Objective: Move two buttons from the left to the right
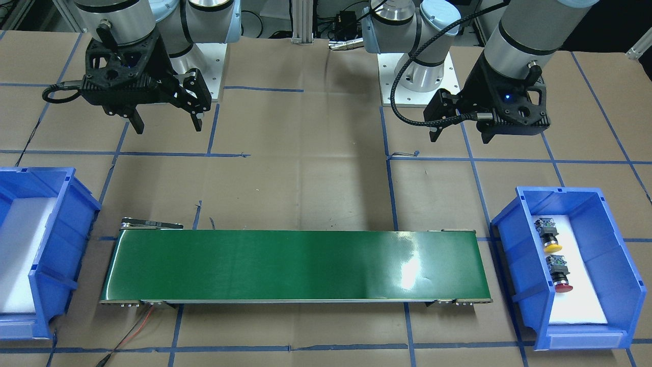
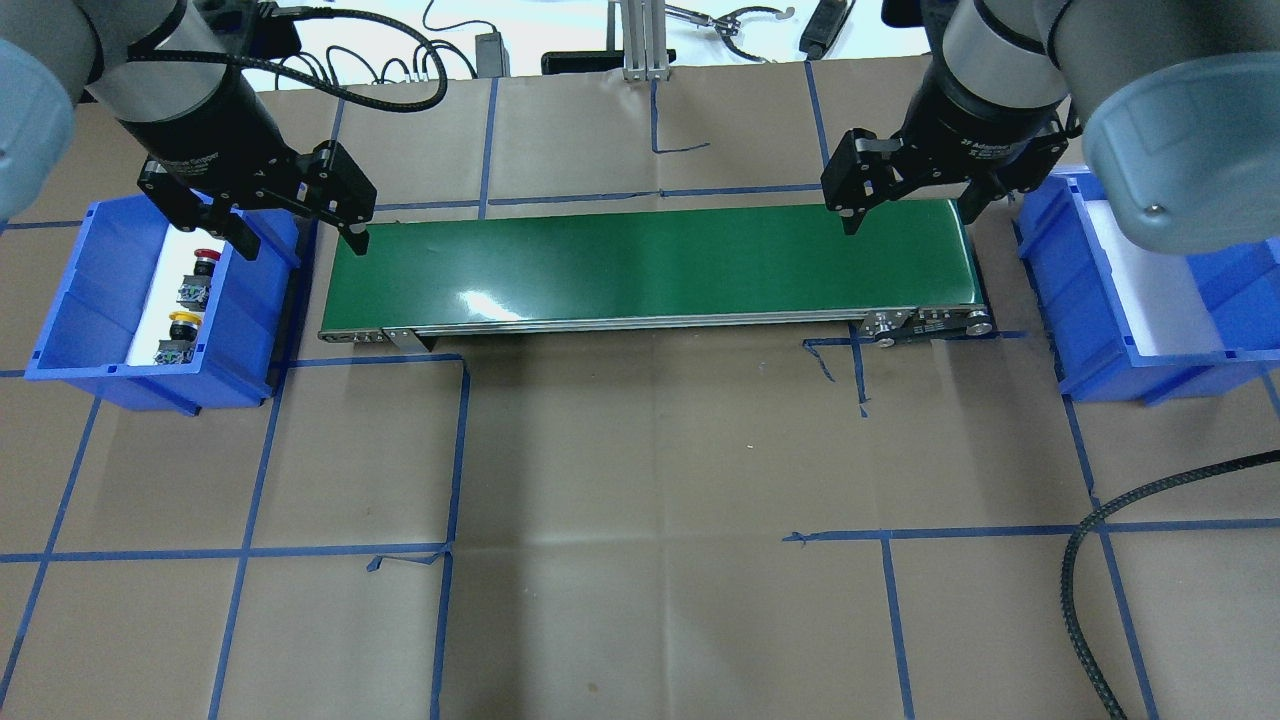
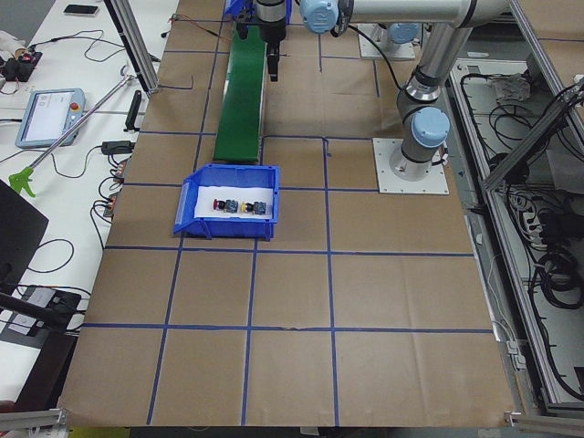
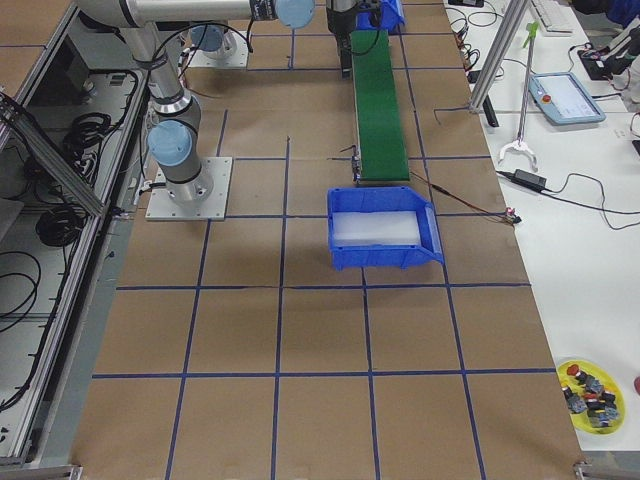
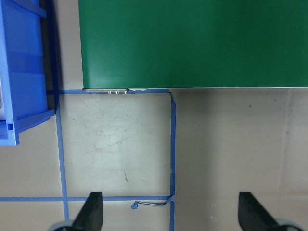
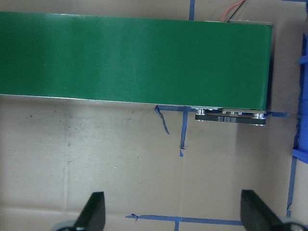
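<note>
The two buttons lie in the blue bin (image 1: pixel 515 255) at the robot's left end of the belt. The yellow-capped button (image 1: pixel 549 237) and the red-capped button (image 1: pixel 559 275) rest side by side on its white liner. They also show in the overhead view, the red (image 2: pixel 203 264) beyond the yellow (image 2: pixel 181 322). My left gripper (image 1: pixel 461 133) is open and empty; in the overhead view (image 2: pixel 300 240) it hangs between that bin and the belt's end. My right gripper (image 1: pixel 167 125) is open and empty, high near the belt's other end (image 2: pixel 908 215).
A green conveyor belt (image 1: pixel 295 265) runs between the two bins. A second blue bin (image 2: pixel 1070 290) with a bare white liner stands at the robot's right end. A black cable (image 2: pixel 1090 560) loops at the near right. Blue tape lines grid the brown table.
</note>
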Available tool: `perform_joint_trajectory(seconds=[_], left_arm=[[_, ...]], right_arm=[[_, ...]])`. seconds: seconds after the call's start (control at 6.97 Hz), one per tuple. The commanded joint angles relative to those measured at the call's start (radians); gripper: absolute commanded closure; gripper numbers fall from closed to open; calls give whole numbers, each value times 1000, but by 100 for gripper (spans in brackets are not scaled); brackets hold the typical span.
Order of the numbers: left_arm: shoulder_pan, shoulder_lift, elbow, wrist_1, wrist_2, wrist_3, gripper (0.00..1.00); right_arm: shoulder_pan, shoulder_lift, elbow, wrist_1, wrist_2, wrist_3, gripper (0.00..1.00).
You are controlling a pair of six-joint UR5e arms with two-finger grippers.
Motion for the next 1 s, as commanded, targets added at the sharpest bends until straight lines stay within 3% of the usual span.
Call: perform_joint_trajectory(seconds=[0.0, 0.86], left_arm=[[0, 3, 0, 0, 0, 0, 0], [9, -26, -2, 15, 6, 3, 0]], right_arm=[[0, -5, -1, 0, 1, 2, 0], [0, 4, 2, 0, -1, 0, 0]])
